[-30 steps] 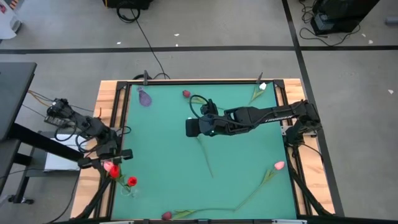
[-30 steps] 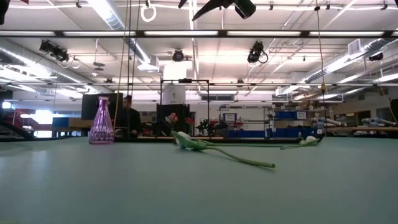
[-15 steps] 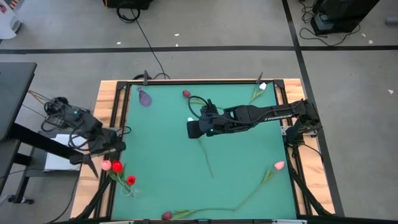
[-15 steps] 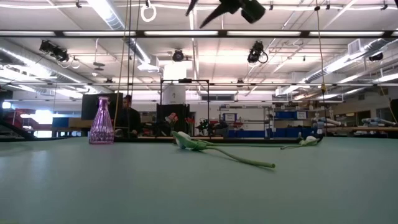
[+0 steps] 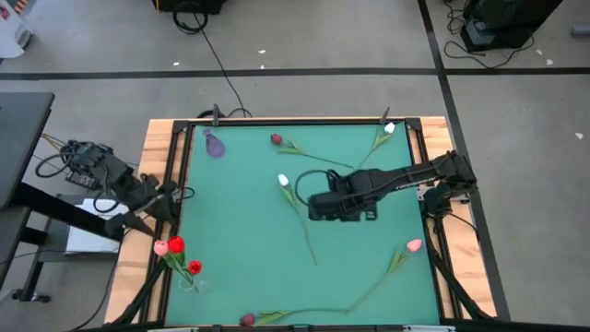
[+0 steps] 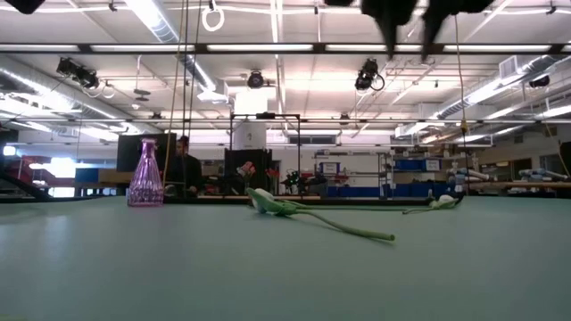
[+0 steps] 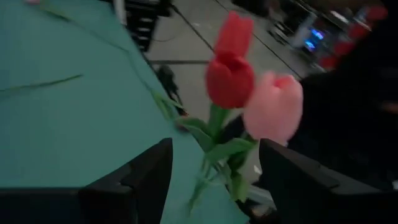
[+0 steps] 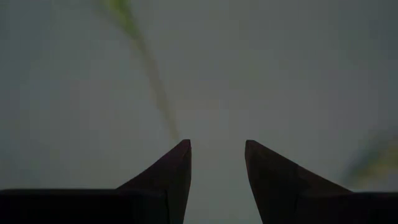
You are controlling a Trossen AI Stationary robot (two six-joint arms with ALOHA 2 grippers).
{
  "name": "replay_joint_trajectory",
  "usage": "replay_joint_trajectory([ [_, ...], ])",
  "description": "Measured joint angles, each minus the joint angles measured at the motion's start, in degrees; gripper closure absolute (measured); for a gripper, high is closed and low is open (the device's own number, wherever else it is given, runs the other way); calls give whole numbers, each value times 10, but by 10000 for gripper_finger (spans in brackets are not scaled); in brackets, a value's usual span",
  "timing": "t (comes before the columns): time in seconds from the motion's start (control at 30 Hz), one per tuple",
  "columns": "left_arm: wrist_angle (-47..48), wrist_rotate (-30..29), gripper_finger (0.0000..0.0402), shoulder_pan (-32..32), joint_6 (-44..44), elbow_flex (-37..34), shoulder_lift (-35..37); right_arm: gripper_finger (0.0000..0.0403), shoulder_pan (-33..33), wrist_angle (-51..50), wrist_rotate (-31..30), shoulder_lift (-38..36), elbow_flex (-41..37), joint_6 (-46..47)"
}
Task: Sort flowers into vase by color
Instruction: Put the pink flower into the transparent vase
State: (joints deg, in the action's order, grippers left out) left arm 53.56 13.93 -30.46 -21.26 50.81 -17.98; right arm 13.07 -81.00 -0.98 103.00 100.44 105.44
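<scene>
A pink flower (image 5: 160,246) and two red ones (image 5: 175,245) stand bunched at the table's near left corner; the left wrist view shows a red head (image 7: 229,74) and the pink head (image 7: 273,107). My left gripper (image 7: 214,149) is open, raised off the table's left edge (image 5: 166,195), short of them and touching nothing. A white flower (image 5: 283,181) lies mid-table on its stem (image 5: 304,231). My right gripper (image 5: 336,207) hangs open above the table just right of that stem (image 8: 152,87), pointing down. An empty purple vase (image 5: 215,145) stands far left.
Loose flowers lie on the green table: a dark red one (image 5: 276,139) at the far edge, a white one (image 5: 390,128) at the far right corner, a pink one (image 5: 413,245) near right, a dark red one (image 5: 247,320) at the near edge. Black rails (image 5: 157,166) frame the table.
My left gripper has drawn away from the bunched flowers, rising and going back toward the table's far left; the flowers stay standing. My right gripper has swung from near the white flower's head toward the table's right and near side, tipping over until it points down.
</scene>
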Motion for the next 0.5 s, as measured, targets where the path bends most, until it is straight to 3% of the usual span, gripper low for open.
replay_joint_trajectory([
  [0.27, 8, -182, 157, 0, -109, 22, -18, 243, 71, 40, 77, 0, -117, 142],
  [0.5, 6, -237, 157, 3, -159, 23, -77, 243, 150, 128, 158, 0, -186, 268],
])
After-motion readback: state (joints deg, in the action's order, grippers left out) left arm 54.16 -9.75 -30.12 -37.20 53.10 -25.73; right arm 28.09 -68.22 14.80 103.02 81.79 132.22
